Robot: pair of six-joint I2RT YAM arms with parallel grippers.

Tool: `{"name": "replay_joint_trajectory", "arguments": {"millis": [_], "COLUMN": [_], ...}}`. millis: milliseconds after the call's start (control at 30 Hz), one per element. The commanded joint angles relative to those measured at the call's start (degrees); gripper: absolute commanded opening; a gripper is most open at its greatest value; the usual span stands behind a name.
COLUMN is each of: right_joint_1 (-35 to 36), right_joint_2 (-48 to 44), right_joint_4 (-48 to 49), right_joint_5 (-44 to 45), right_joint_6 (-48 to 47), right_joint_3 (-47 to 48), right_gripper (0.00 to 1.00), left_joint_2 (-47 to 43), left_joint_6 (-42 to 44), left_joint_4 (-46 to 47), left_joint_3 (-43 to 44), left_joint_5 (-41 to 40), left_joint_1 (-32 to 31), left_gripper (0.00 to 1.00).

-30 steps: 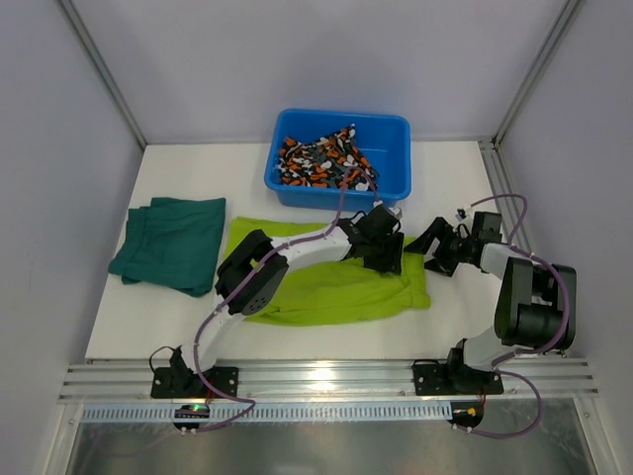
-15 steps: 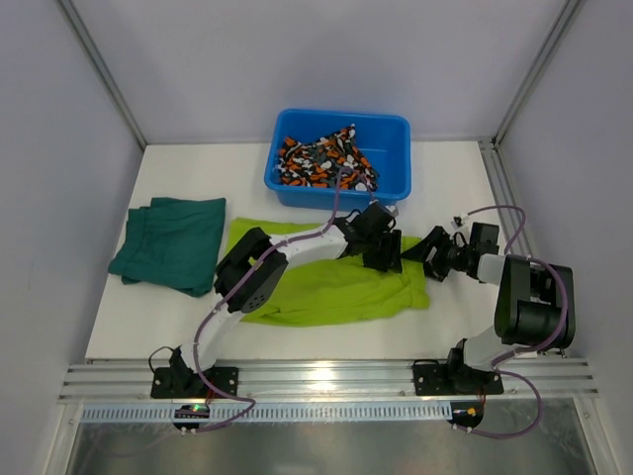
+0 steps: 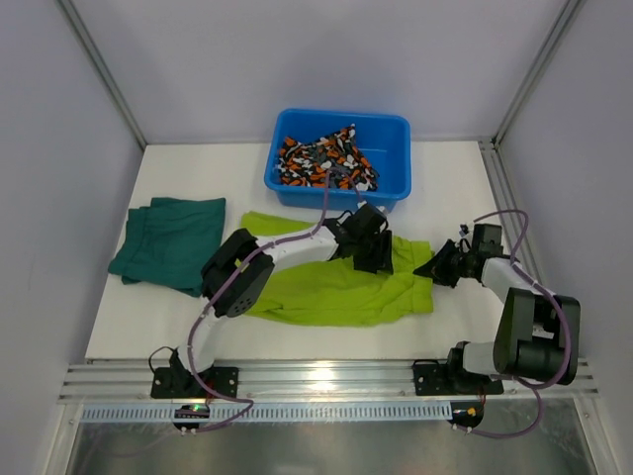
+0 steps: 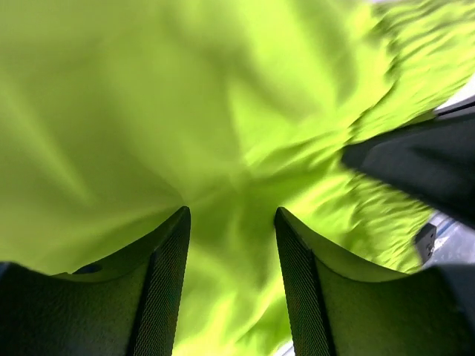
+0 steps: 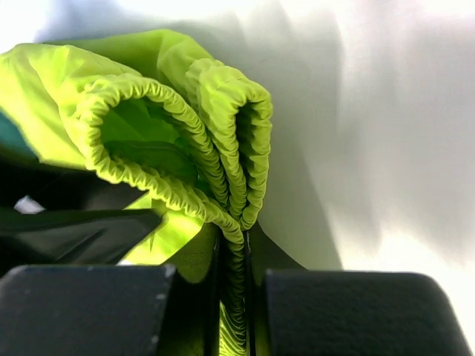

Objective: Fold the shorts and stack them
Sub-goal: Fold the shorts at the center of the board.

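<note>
The lime yellow-green shorts point(image 3: 326, 292) lie spread across the middle of the table. My left gripper point(image 3: 374, 259) is over their right half, and in the left wrist view its jaws point(image 4: 231, 215) stand apart over the lime cloth point(image 4: 148, 89). My right gripper point(image 3: 436, 269) is at the shorts' right edge, and in the right wrist view point(image 5: 231, 248) it is shut on the ruffled elastic waistband point(image 5: 159, 104). The dark teal-green shorts point(image 3: 170, 242) lie folded at the left. The camouflage shorts point(image 3: 321, 158) sit crumpled in the tub.
The blue plastic tub point(image 3: 396, 127) stands at the back centre, just behind the left gripper. Metal frame posts and white walls bound the table on both sides. A dark part of the right arm point(image 4: 415, 163) shows in the left wrist view.
My right gripper has closed on the waistband and drawn a little toward the front of the table. The lime shorts have shifted right. The left gripper is moving up and to the left.
</note>
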Motion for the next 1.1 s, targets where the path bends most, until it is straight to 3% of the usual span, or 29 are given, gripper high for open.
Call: {"name": "replay_joint_trajectory", "arguments": {"millis": [0, 233, 367, 567, 700, 867, 1067], "right_joint_1": [-0.1, -0.1, -0.1, 1.0, 7.3, 14.5, 19.4], "right_joint_2": [-2.9, -0.2, -0.7, -1.5, -1.5, 0.3, 0.8], "right_joint_4": [-13.9, -32.1, -41.6, -51.9, -54.9, -58.8, -59.0], "right_joint_5": [13.9, 38.8, 48.0, 54.8, 59.3, 64.2, 60.8], "right_joint_6": [-3.2, -5.1, -5.7, -6.6, -5.8, -2.2, 2.4], "right_joint_3": [6.6, 21.9, 30.8, 45.9, 49.4, 49.5, 51.4], "right_gripper": [0.04, 0.04, 0.04, 0.04, 0.04, 0.04, 0.04], "left_joint_2": [-8.3, -20.4, -27.2, -38.8, -37.2, -34.8, -30.5], "left_joint_6": [-0.1, 1.8, 2.2, -0.6, 0.9, 1.5, 2.2], "left_joint_4": [-7.4, -24.2, -28.6, -21.9, -22.0, -15.1, -5.5], "left_joint_3": [0.0, 1.1, -8.0, -26.1, -26.4, -29.6, -32.4], "left_joint_5": [-7.2, -22.8, -24.4, -23.7, -24.8, -16.0, -13.4], "left_joint_1": [1.2, 1.6, 1.6, 2.8, 5.0, 8.1, 8.1], "left_gripper": [0.52, 0.53, 0.53, 0.57, 0.57, 0.57, 0.56]}}
